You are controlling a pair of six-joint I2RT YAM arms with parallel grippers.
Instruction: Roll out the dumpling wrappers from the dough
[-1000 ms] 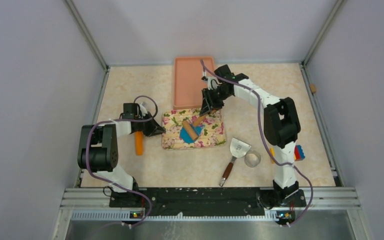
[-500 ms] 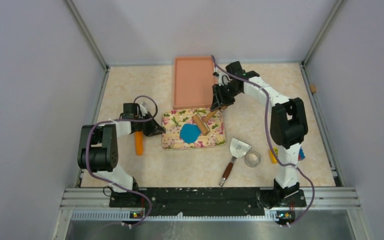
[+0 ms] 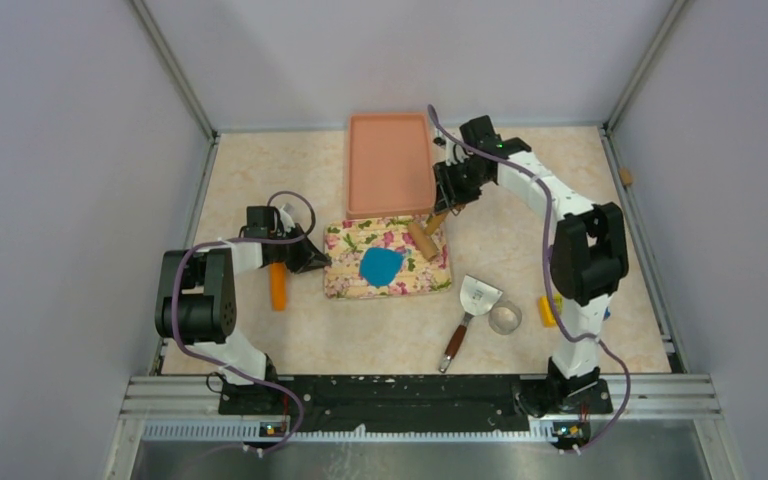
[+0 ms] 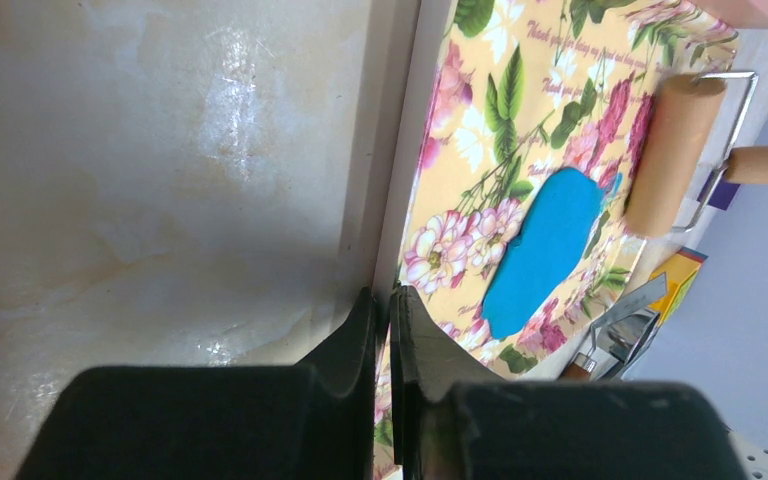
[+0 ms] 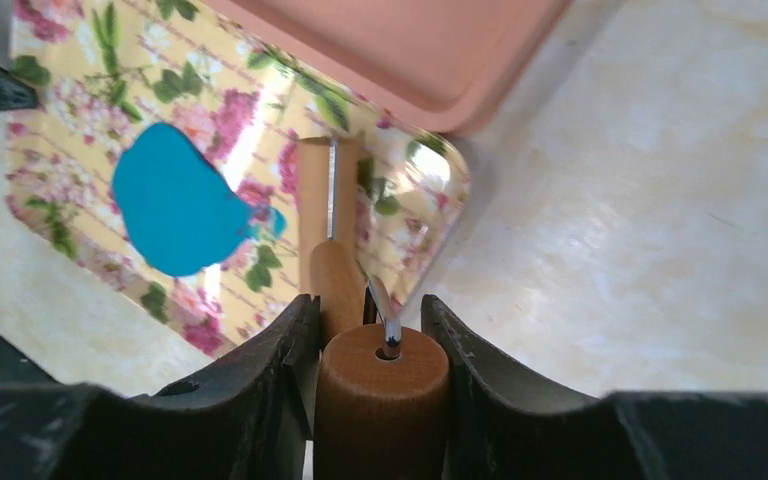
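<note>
**Top view with both wrist views.** The right tool (image 5: pixel 365 322) is clamped on the wooden handle of the rolling pin (image 3: pixel 422 238) and has drawn the roller back off the dough (image 3: pixel 381 265). A second ago the roller lay across the blue mass, and half a second ago it was at the far edge. It now sits at the far right corner of the floral mat (image 3: pixel 430 278), just beside the pink tray (image 3: pixel 388 165). The dough lies fully uncovered at the mat's centre as a thin, irregular sheet. The left tool (image 4: pixel 388 312) stays pinched on the mat's left edge, steadying it on the table (image 3: pixel 250 180). One rolling pass appears complete. Nothing round has yet been cut from the sheet, and the ring cutter (image 3: pixel 505 318) rests well apart, to the right.
</note>
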